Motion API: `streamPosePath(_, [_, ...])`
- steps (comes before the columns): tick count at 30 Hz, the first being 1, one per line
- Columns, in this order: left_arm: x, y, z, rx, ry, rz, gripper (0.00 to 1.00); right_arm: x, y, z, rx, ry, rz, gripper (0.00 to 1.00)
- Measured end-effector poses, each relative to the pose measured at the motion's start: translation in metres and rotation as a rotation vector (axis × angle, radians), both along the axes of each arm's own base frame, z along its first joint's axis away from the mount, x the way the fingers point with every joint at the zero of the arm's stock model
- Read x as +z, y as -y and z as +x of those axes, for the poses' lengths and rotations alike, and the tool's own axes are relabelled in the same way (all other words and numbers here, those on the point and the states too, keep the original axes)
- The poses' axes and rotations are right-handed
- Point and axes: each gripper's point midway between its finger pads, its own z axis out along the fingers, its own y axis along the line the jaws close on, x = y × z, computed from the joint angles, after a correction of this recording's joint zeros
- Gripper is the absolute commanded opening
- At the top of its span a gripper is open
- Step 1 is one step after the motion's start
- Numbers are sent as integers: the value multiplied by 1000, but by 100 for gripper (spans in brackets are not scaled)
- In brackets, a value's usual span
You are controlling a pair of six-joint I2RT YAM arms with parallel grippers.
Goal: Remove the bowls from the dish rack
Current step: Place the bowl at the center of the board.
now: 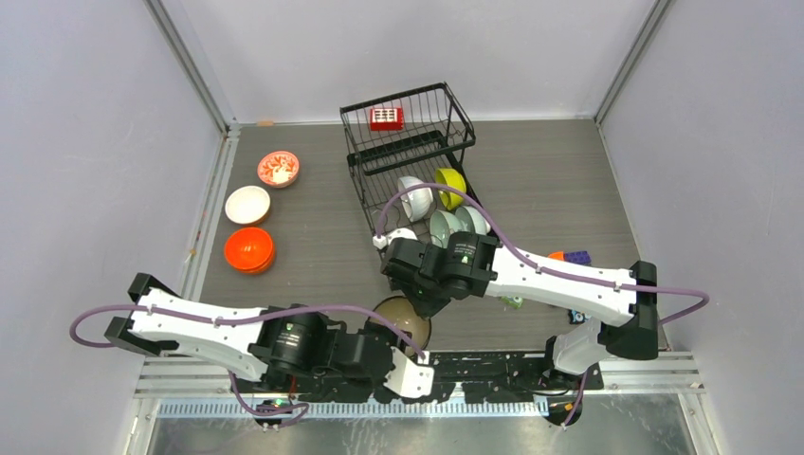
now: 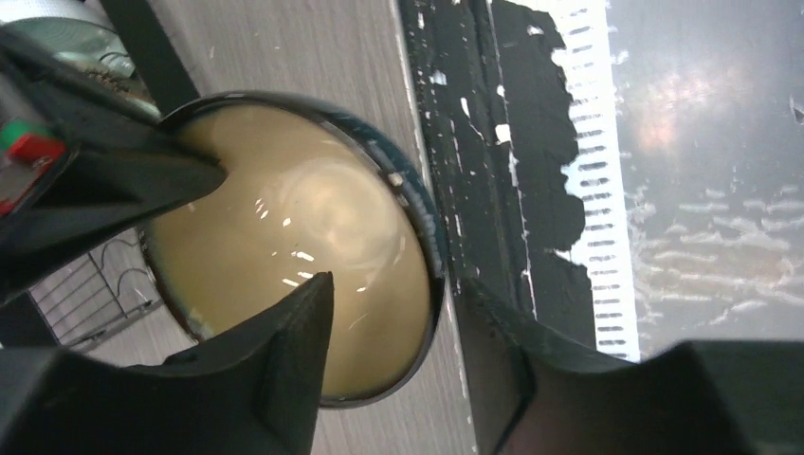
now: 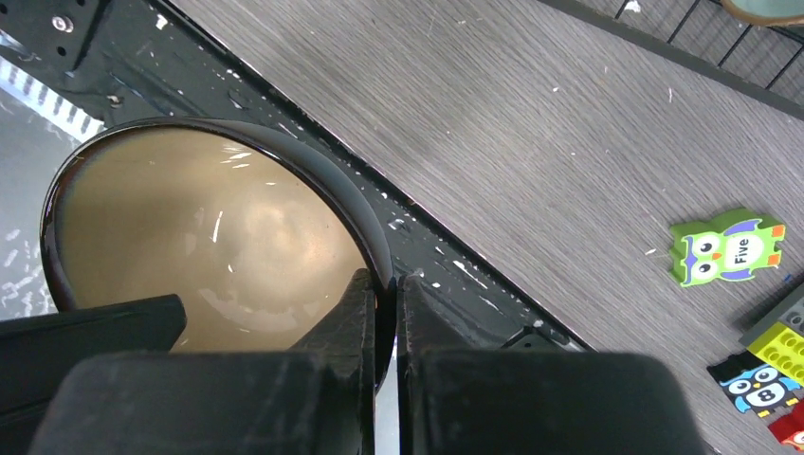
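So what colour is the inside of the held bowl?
Tan; the bowl shows best in the right wrist view.

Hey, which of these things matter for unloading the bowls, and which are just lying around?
Belongs to the job: dish rack; tan-lined dark bowl; lime-yellow bowl; mint bowls; orange bowl; white bowl; red-patterned bowl.
Just lying about: green owl card; toy blocks.

White-and-black arms (image 1: 199, 327), looping mauve cables (image 1: 95, 318), green markings (image 1: 466, 258), matte black right hand (image 3: 384, 282).

From above, the right arm (image 1: 531, 270) hides part of the dark bowl (image 1: 403, 320).
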Motion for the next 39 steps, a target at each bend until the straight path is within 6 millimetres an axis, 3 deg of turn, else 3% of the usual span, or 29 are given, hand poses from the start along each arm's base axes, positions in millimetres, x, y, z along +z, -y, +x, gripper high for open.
streamPosePath(1, [2,1,2,9,5,-9,70,-1,2,-1,1,1,-9,1])
streamPosePath(2, [4,1,4,22,11,-20,93,-1,3,-1,2,3,-15,1])
streamPosePath(3, [7,2,6,34,18,-30,99,-1,5,-1,-2,7,-22,1])
streamPosePath(8, [32,7,20,155,23,-185,100,5,19,10,-48,83,-30,1])
streamPosePath(15, [85,0,41,323,-38,-542,100,29,66,29,-163,245,-26,1])
streamPosePath(19, [101,1,45,395,-104,-671,100,36,95,49,-278,328,-31,1])
streamPosePath(23, [88,3,54,499,-125,-724,100,37,149,82,-502,360,-25,1])
streamPosePath(25, [74,3,62,572,-105,-734,100,41,188,105,-675,382,-22,1])
streamPosePath(30, [40,-3,80,736,-65,-751,100,50,253,145,-990,423,-13,1])
streamPosePath(34, [37,-21,95,874,-82,-840,100,47,281,174,-1167,443,4,1])
streamPosePath(39, [37,-41,108,999,-137,-961,100,23,313,219,-1419,387,90,1])
